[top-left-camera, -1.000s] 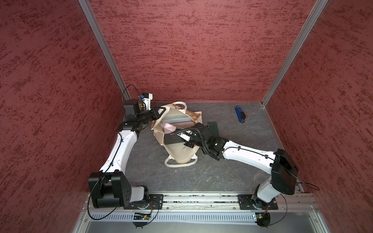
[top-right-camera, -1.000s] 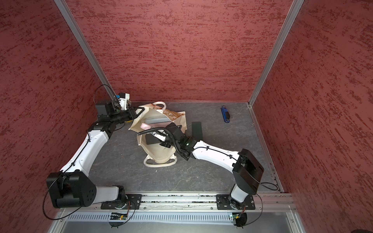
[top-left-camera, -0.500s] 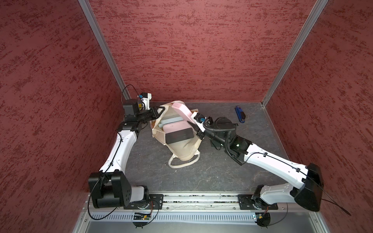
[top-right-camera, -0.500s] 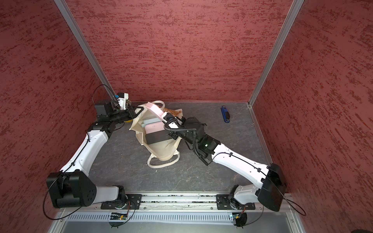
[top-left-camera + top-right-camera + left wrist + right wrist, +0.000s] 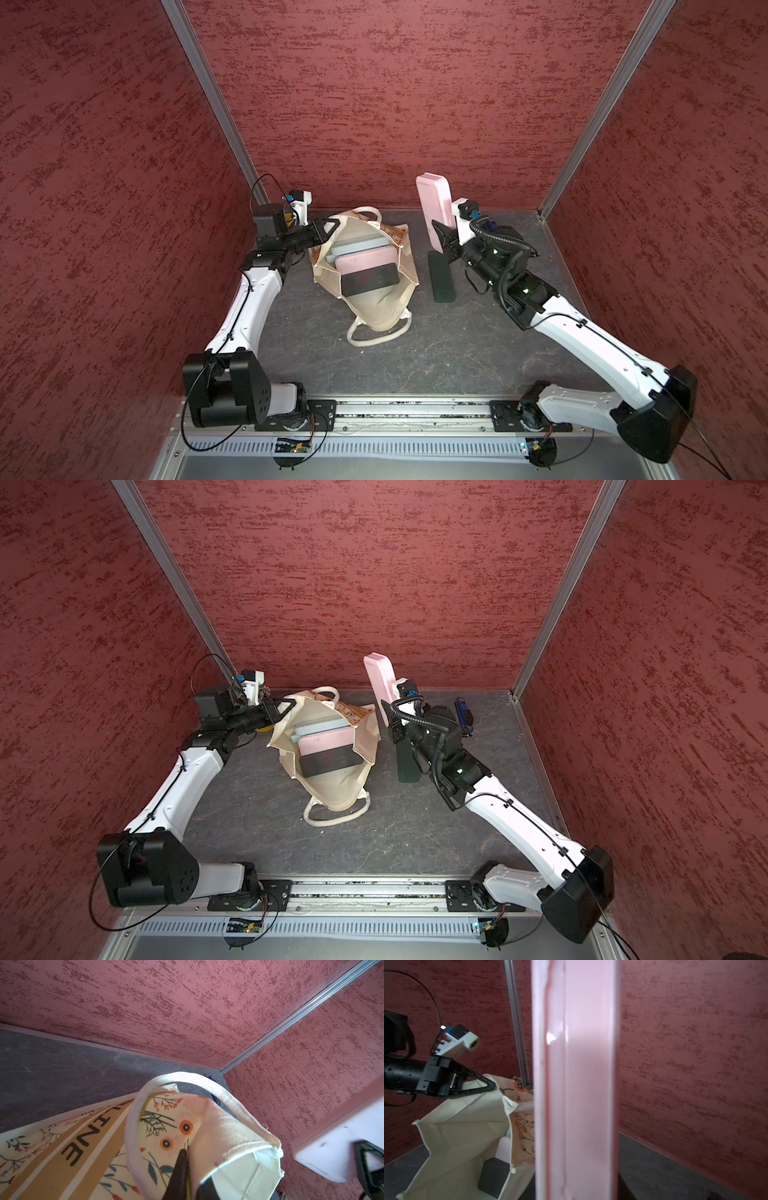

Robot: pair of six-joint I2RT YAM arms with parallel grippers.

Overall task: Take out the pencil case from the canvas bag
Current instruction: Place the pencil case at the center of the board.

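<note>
While the dark grey marbled bench carries everything, the large cream canvas bag with floral print and thick white handles slumps open on it. Its rim is pinched in the closed left claw, whose fingers bite the printed cloth beside a handle. Just past that claw's tips, inside the bag's mouth, lie a flat pink case, a flat black case overlapping it and a pale blue-grey slab behind them. The right claw grips the lower end of a long, pale pink rectangular pencil case, which stands upright above the claw, outside the bag and off the bench. Beneath this claw a dark green oblong case lies flat on the bench. Beyond the right claw's wrist, near the back wall, rests a small blue object.
</note>
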